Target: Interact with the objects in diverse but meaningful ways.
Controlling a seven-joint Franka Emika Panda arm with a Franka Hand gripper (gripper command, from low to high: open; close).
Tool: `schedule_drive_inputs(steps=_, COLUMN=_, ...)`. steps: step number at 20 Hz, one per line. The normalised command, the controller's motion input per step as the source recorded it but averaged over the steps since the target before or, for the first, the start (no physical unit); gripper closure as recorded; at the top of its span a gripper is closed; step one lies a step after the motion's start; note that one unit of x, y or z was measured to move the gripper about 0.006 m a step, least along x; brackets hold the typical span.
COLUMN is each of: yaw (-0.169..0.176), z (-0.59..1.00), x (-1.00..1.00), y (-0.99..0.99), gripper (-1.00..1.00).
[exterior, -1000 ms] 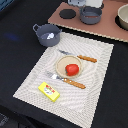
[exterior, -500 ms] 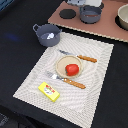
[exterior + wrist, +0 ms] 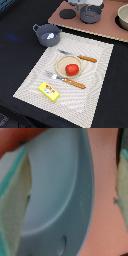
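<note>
My gripper [image 3: 89, 4] is at the far edge of the exterior view, right above the small grey saucepan [image 3: 90, 15] on the pink board [image 3: 107, 27]. In the wrist view the saucepan's grey inside [image 3: 55, 193] fills the left and middle of the frame, with pale teal-edged fingers [image 3: 10, 203] far apart on either side of its wall. A grey pot [image 3: 47, 34] with a white spot [image 3: 49, 36] in it stands off the placemat's far corner. A red tomato [image 3: 72, 69] sits on a beige plate [image 3: 61, 64]. A yellow box [image 3: 48, 91] lies on the mat's near part. No sausage shows.
A knife [image 3: 80, 57] and a fork [image 3: 67, 80] with brown handles lie on either side of the plate, on the striped placemat [image 3: 100, 75]. A black burner disc [image 3: 67, 13] and a beige bowl [image 3: 123, 17] are on the board. The table is dark.
</note>
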Motion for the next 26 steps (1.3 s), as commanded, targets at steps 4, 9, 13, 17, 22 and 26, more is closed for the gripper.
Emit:
schedule_drive_inputs(steps=4, yaw=-0.002, z=0.77, x=0.03, y=0.02, gripper=-1.0)
schedule_drive_inputs(steps=9, yaw=-0.031, z=0.91, x=0.04, y=-0.12, gripper=-1.0)
schedule_drive_inputs(steps=13, yaw=-0.027, z=0.94, x=0.03, y=-0.5, gripper=-1.0)
schedule_drive_inputs(steps=17, yaw=-0.007, z=0.63, x=0.14, y=-0.86, gripper=-1.0)
schedule_drive_inputs(steps=22, yaw=-0.005, z=0.47, x=0.13, y=-0.82, gripper=-1.0)
schedule_drive_inputs(steps=26, yaw=-0.002, z=0.34, x=0.13, y=-0.78, gripper=-1.0)
